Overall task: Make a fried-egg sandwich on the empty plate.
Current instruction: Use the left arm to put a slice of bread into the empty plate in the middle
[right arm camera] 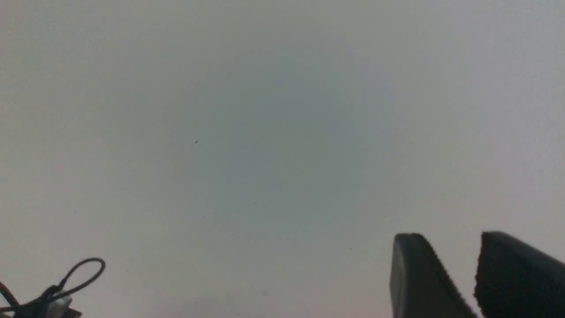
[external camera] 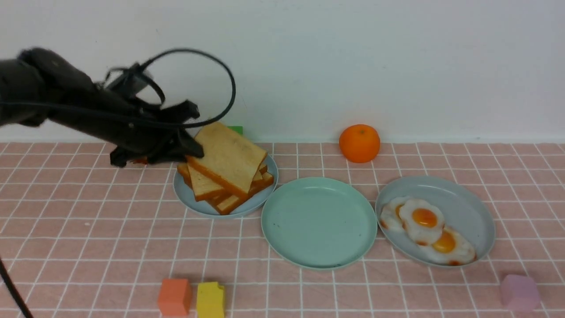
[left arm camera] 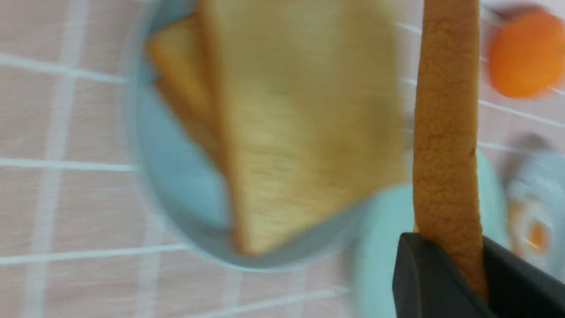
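My left gripper [external camera: 190, 152] is shut on one edge of a toast slice [external camera: 229, 157] and holds it tilted, lifted off the stack of toast [external camera: 220, 194] on a pale blue-grey plate [external camera: 194, 201]. In the left wrist view the gripper [left arm camera: 446, 247] pinches the slice's crust [left arm camera: 446, 132] above the blurred stack [left arm camera: 287, 132]. The mint-green plate [external camera: 318, 221] lies empty to the right of the stack. Fried eggs [external camera: 423, 218] lie on another blue-grey plate [external camera: 468, 203] further right. My right gripper [right arm camera: 450, 240] is open, empty and faces a blank wall; it does not show in the front view.
An orange [external camera: 359, 143] sits behind the plates near the wall. A green block [external camera: 236, 129] peeks out behind the held toast. An orange-red cube [external camera: 175, 297] and a yellow cube [external camera: 210, 300] stand at the front, a lilac cube [external camera: 520, 292] at the front right.
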Available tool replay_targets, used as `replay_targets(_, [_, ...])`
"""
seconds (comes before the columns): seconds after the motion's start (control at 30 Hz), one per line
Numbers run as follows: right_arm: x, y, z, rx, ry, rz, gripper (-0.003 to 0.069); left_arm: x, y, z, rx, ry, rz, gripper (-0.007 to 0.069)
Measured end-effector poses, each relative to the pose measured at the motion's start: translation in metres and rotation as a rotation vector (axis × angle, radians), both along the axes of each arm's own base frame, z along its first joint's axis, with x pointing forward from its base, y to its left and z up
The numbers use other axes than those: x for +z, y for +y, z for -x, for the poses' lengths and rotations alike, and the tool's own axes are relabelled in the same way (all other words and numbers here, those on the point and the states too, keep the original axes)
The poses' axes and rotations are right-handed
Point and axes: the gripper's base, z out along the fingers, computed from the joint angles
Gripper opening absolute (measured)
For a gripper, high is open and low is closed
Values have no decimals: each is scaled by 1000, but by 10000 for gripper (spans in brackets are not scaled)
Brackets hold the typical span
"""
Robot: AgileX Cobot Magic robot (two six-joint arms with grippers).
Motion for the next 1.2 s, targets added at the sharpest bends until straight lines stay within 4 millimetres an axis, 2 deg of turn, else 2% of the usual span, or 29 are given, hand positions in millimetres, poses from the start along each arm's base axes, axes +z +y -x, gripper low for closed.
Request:
replay_targets(0.03, [0, 0, 0, 0, 0, 0, 239, 17, -5, 7, -50, -43, 59, 104])
replay_targets(0.1, [0, 0, 0, 0, 0, 0, 239, 30, -10, 14, -97, -73, 106, 104])
replay_targets(0.13, [0, 0, 0, 0, 0, 0, 239, 43, -16, 20, -140, -104, 188, 104])
replay_targets(0.2, [0, 0, 0, 0, 0, 0, 239, 55, -27, 28, -204, -141, 308, 104])
replay_targets(0.27, [0, 0, 0, 0, 0, 0, 239, 51, -39, 34, -235, -148, 374, 104])
replay_targets(0.43, [0, 0, 0, 0, 0, 0, 239, 9, -72, 42, -250, -71, 350, 104])
replay_targets(0.47, [0, 0, 0, 0, 0, 0, 239, -8, -84, 43, -247, -43, 320, 104])
replay_targets(0.6, [0, 0, 0, 0, 0, 0, 239, -41, -106, 38, -209, 20, 298, 104])
replay_targets(0.63, [0, 0, 0, 0, 0, 0, 239, -41, -106, 38, -204, 17, 296, 104])
replay_targets(0.73, [0, 0, 0, 0, 0, 0, 239, -68, -110, 30, -151, 74, 284, 104])
replay_targets(0.87, [0, 0, 0, -1, 0, 2, 239, -95, -109, 23, -93, 120, 258, 104])
replay_targets(0.97, [0, 0, 0, -1, 0, 2, 239, -106, -109, 20, -73, 143, 252, 104])
replay_targets(1.1, [0, 0, 0, -1, 0, 2, 239, -108, -108, 20, -55, 152, 249, 104])
replay_targets(1.2, [0, 0, 0, -1, -2, 2, 239, -108, -108, 20, -29, 182, 266, 145])
